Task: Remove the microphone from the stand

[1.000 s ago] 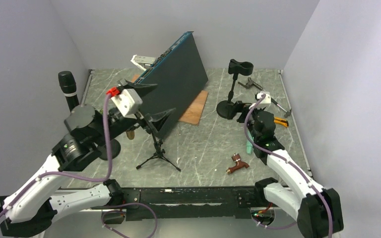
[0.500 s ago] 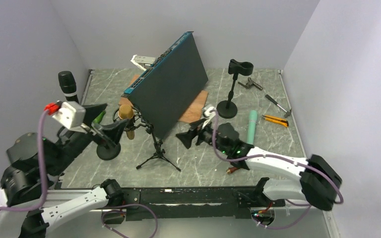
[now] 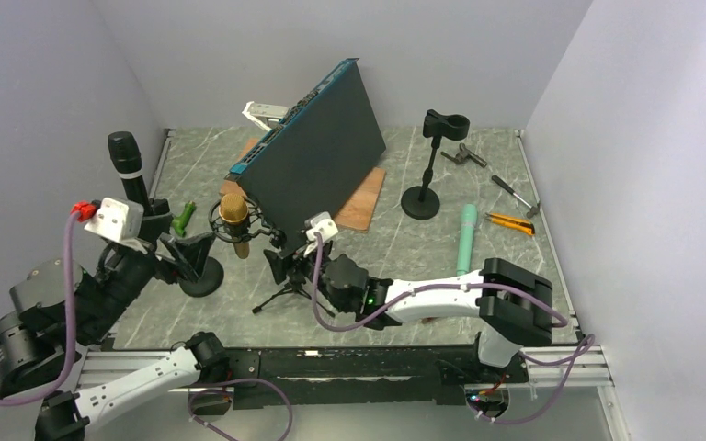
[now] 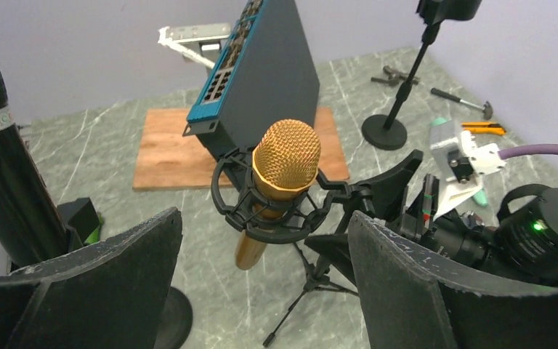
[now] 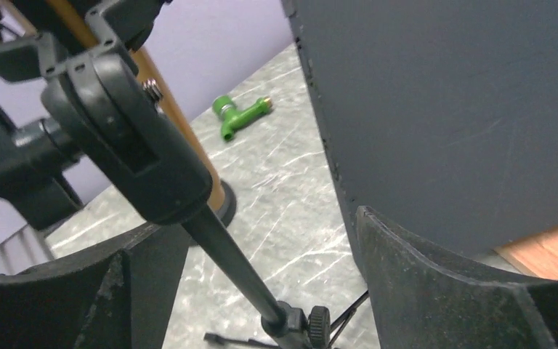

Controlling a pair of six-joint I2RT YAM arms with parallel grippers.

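Note:
A gold microphone (image 3: 233, 212) sits in a black shock mount (image 4: 261, 212) on a small tripod stand (image 3: 291, 287) near the table's front. In the left wrist view its gold head (image 4: 285, 155) is just ahead of my left gripper (image 4: 261, 291), which is open and empty, short of the mount. My left gripper (image 3: 187, 250) is left of the microphone. My right gripper (image 3: 285, 261) is open, its fingers on either side of the stand's pole (image 5: 234, 270) without touching it, below the mount's clamp (image 5: 127, 138).
A dark panel with a blue edge (image 3: 317, 156) leans just behind the stand on a wooden board (image 3: 360, 208). A black microphone (image 3: 125, 161) stands on a round base at left. An empty stand (image 3: 432, 165), a mint microphone (image 3: 467, 239) and tools (image 3: 510, 207) lie at right.
My right arm has swung from the right side across the table to the tripod, its open fingers now round the pole. My left arm has drawn back left and lowered.

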